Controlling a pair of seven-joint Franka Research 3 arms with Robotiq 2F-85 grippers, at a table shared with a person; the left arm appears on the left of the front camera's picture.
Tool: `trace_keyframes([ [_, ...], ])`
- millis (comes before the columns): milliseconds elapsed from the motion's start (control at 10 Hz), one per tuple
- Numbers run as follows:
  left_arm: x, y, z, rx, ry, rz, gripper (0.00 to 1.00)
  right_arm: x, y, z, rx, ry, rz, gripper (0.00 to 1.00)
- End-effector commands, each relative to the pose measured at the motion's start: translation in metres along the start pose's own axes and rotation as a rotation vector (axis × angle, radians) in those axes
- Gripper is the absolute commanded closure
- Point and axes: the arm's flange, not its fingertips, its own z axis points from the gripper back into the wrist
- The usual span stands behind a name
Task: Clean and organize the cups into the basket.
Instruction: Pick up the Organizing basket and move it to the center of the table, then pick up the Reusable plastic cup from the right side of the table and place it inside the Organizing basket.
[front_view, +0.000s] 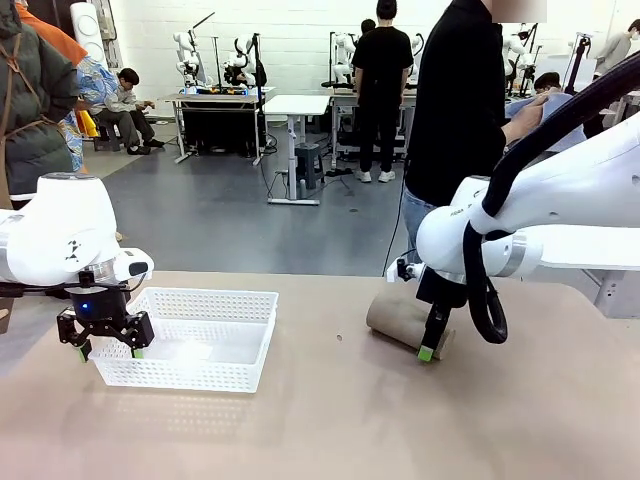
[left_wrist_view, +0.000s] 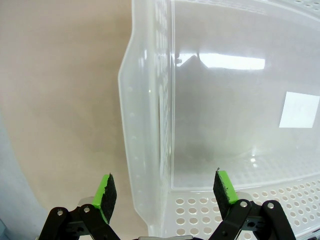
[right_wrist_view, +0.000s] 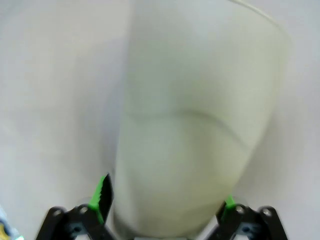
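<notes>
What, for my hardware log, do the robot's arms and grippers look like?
Both arms, left arm and right arm, are glossy white with rounded joints. A thick black cable loops along the right one. The left gripper and right gripper are black, two-fingered, with bright green pads; a small blue light glows on the left gripper's base.

Far across the room, a white wall (front_view: 290, 40) runs the full width, evenly lit. Grey floor (front_view: 220, 215) spreads open through the middle. A small white table (front_view: 296, 104) stands far centre, a dark stool (front_view: 308, 160) just beside its leg. A longer bench (front_view: 215, 98) sits to its left. Near, a tan tabletop (front_view: 330, 420) spans the foreground.
</notes>
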Motion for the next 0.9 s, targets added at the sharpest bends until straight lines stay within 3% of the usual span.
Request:
trace_keyframes([
  [0, 0.000, 0.001, 0.000, 0.001, 0.001, 0.001, 0.00, -0.002, -0.008, -0.009, 0.065, 0.008, 0.088, 0.59],
  [100, 0.000, 0.001, 0.000, 0.001, 0.001, 0.001, 0.00, -0.003, -0.008, -0.005, 0.070, -0.002, 0.095, 0.60],
  [200, 0.000, 0.001, 0.000, 0.001, 0.001, 0.001, 0.00, -0.005, -0.006, 0.000, 0.071, -0.013, 0.104, 1.00],
  [300, 0.000, 0.001, 0.000, 0.001, 0.001, 0.001, 0.00, -0.006, -0.004, 0.005, 0.071, -0.026, 0.111, 0.62],
  [400, 0.000, 0.001, 0.000, 0.001, 0.001, 0.001, 0.00, -0.008, -0.002, 0.010, 0.071, -0.035, 0.118, 1.00],
  [600, 0.000, 0.001, 0.000, 0.001, 0.001, 0.001, 0.00, -0.018, 0.009, 0.036, 0.039, -0.118, 0.178, 1.00],
  [800, 0.000, 0.001, 0.000, 0.001, 0.001, 0.001, 0.00, -0.063, 0.058, 0.110, 0.074, -0.459, 0.450, 1.00],
])
